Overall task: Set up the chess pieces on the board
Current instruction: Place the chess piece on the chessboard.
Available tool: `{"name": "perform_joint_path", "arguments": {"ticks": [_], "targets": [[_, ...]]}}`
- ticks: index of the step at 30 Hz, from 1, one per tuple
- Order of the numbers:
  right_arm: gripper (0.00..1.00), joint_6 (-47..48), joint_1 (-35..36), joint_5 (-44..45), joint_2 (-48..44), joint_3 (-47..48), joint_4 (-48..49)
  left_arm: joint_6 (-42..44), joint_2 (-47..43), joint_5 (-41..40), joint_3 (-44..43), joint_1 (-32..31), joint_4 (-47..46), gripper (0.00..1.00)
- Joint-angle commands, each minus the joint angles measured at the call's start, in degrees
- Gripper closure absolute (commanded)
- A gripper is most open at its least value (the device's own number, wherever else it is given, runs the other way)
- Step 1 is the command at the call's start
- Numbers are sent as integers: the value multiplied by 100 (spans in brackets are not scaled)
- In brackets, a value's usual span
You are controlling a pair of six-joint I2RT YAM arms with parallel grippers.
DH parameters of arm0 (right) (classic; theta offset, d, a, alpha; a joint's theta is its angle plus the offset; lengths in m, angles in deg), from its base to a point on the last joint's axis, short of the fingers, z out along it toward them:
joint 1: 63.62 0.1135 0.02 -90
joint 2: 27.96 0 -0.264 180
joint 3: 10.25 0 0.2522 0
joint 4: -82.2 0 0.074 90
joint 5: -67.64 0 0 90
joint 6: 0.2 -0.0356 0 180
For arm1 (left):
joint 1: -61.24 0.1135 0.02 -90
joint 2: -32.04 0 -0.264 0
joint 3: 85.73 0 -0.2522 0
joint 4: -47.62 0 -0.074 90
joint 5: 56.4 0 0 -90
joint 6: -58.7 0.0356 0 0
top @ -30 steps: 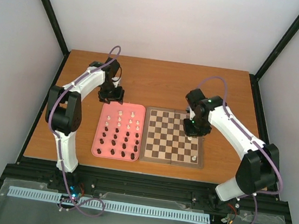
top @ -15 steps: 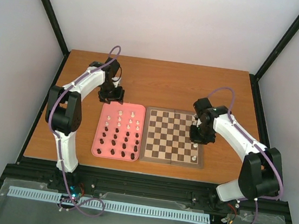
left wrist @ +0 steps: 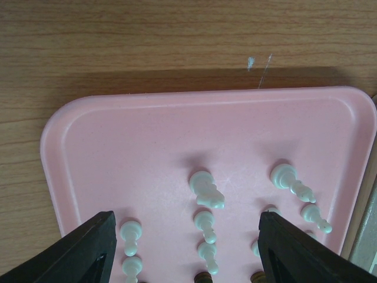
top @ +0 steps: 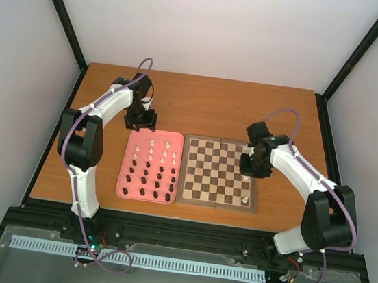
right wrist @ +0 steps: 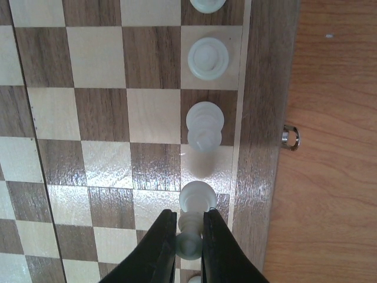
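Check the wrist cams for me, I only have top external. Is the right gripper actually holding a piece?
Observer: Yes. The right gripper is shut on a white piece, over the column along the board edge.
Operator: Is it set down?
Observer: I cannot tell whether its base touches the square.
Operator: What else is in that column?
Observer: Three more white pieces stand beyond it, and the frame cuts off the farthest.
Operator: And the left arm?
Observer: The left gripper is open and empty above the far end of the pink tray. What looks like a white knight is below, between its fingers.
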Motion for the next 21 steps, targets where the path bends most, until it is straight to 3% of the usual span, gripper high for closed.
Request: {"name": "perform_joint_path", "arguments": {"ticks": [1, 21], "targets": [[97, -21, -60, 87, 124, -45, 172, -26, -109, 42, -51, 65, 1, 25], [90, 26, -67, 256, 315, -107, 204, -19, -101, 62, -30, 65, -10, 25]]}}
